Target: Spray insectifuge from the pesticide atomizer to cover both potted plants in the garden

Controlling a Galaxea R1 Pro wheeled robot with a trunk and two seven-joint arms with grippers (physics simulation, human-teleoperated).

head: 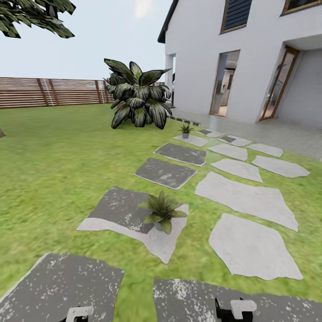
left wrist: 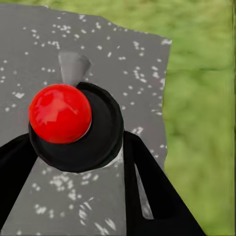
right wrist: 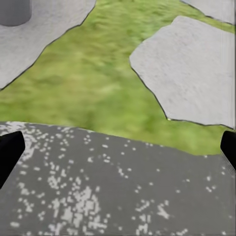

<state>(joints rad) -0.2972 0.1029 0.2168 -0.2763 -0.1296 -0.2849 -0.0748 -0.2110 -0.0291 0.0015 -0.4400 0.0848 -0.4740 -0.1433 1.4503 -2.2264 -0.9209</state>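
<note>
The near potted plant, a green rosette, stands on a dark grey stepping stone a short way ahead of me. A second potted plant sits on a pale stone further off, near the house. In the left wrist view my left gripper is shut on the pesticide atomizer, a black round body with a glossy red cap and a grey nozzle. The right gripper is open, its black fingertips wide apart over a speckled stone. A grey pot shows at that view's edge.
A big dark shrub with striped leaves grows behind the stones. Pale and grey stepping stones run over the lawn toward the white house. A brown slatted fence closes the lawn at the far left.
</note>
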